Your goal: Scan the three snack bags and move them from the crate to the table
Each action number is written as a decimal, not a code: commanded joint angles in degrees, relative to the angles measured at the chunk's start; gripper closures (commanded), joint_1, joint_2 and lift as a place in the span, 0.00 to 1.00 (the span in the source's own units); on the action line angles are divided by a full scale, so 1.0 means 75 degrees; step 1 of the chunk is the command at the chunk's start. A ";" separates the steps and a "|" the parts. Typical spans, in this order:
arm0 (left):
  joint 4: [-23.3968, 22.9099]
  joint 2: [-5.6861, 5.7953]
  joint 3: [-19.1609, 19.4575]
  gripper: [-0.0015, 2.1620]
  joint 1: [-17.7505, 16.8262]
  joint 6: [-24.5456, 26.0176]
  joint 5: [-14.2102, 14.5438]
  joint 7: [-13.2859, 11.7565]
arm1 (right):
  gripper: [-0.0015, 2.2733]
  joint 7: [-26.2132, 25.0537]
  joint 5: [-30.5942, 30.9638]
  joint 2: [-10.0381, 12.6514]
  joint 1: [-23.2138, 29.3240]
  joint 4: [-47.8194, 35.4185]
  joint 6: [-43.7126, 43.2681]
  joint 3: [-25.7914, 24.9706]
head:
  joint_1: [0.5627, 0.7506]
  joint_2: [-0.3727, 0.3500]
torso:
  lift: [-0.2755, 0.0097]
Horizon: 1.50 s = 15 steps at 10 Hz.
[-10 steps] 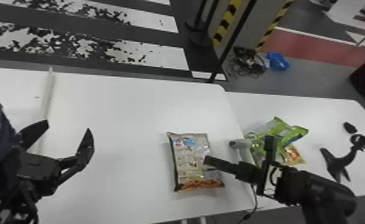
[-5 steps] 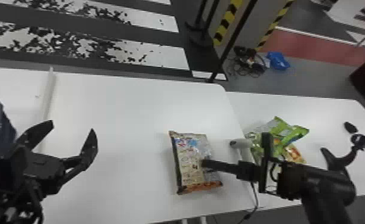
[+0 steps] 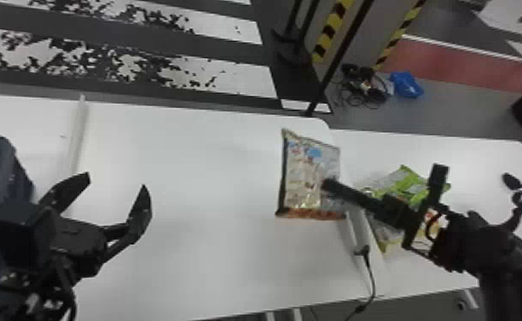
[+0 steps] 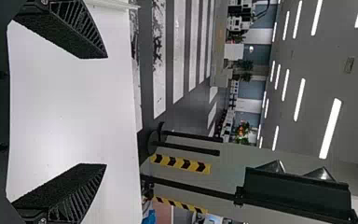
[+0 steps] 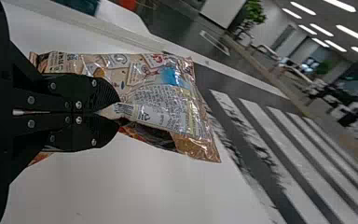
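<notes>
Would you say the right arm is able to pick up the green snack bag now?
Probably not: its end effector is shut on the tan snack bag, which would likely need releasing before grasping the green snack bag.

White stripes (image 3: 247, 81) cross the floor (image 3: 456, 111) below ceiling lights (image 4: 330, 128).

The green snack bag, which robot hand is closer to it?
Right. The right gripper, pinching the tan snack bag, is just left of the green snack bag; the left gripper is farther left, near the crate.
</notes>
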 commanded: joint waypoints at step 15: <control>0.0723 0.0081 -0.0169 0.02 -0.0457 -0.0351 0.0179 -0.0117 | 0.03 -0.6003 0.1506 -0.0360 -0.1791 0.3677 -0.4318 0.0815 | 0.70 0.03 | 0.75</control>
